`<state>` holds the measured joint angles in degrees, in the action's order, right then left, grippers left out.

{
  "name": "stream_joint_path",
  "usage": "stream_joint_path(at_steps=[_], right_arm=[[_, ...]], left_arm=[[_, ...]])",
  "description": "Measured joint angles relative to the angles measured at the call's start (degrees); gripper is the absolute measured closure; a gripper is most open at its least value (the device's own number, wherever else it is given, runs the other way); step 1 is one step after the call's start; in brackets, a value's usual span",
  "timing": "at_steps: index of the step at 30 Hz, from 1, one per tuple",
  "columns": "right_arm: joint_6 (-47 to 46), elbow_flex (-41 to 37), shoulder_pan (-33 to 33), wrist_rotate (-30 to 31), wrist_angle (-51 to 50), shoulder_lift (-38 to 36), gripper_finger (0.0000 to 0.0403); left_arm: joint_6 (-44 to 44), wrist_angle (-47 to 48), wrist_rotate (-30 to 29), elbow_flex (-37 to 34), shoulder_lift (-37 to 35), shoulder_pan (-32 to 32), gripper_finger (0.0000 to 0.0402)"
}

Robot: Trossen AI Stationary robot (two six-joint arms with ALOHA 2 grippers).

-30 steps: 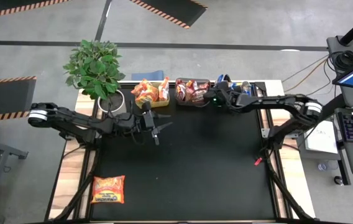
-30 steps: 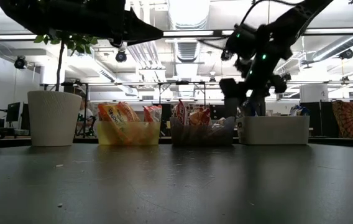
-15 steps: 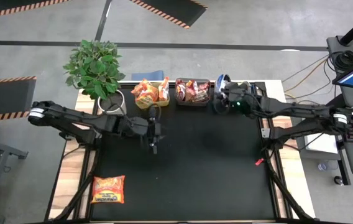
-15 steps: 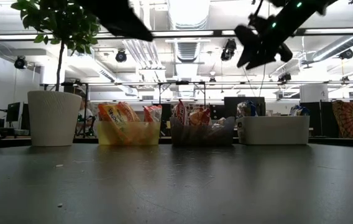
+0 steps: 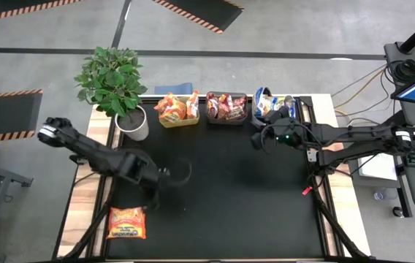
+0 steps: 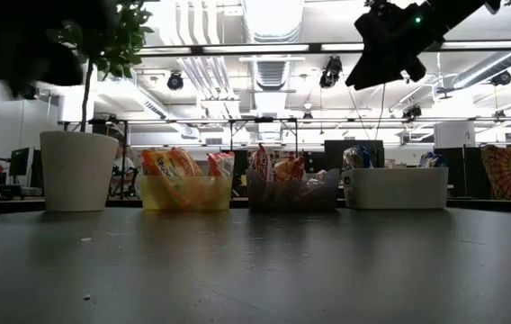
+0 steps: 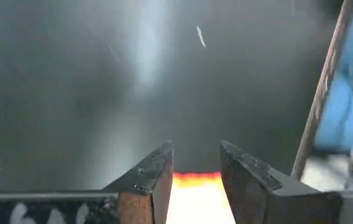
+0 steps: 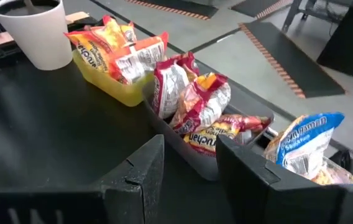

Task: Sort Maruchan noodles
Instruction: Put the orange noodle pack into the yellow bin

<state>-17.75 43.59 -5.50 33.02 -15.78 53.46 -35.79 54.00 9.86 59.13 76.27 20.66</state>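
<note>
One orange-red Maruchan packet (image 5: pixel 127 222) lies flat on the black table near its front left corner. My left gripper (image 5: pixel 154 197) hangs over the table just right of it, pointing down, open and empty; in its wrist view (image 7: pixel 195 152) the packet (image 7: pixel 195 186) shows as an orange patch below the fingers. At the far edge, orange packets stand in a yellow bin (image 5: pixel 177 109), red ones in a dark bin (image 5: pixel 226 107), blue ones in a white bin (image 5: pixel 273 104). My right gripper (image 5: pixel 259 139) is raised in front of the dark and white bins, open and empty (image 8: pixel 189 146).
A potted plant in a white pot (image 5: pixel 133 120) stands at the far left next to the yellow bin. The three bins line the far edge (image 6: pixel 291 191). The black mat (image 5: pixel 222 197) between the arms is bare. A small red thing (image 5: pixel 305 190) lies at the right edge.
My left gripper has swung from in front of the yellow bin toward the near left, toward the lone orange packet, and tipped from level to pointing down. My right gripper has drawn back from the bins toward the near edge and risen.
</note>
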Motion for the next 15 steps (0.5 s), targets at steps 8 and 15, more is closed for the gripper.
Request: stream_joint_path(at_steps=[8, 15], right_arm=[[2.08, -0.39, 0.0, 0.02, 3.25, 1.65, 0.0263], [0.13, -1.1, 0.0, -0.5, 3.23, 2.22, 0.026]], left_arm=[[-4.66, 1.8, -2.64, -1.83, 4.76, 12.5, 0.029], [-9.09, 0.28, -2.95, -1.87, 8.45, 17.16, 0.029]])
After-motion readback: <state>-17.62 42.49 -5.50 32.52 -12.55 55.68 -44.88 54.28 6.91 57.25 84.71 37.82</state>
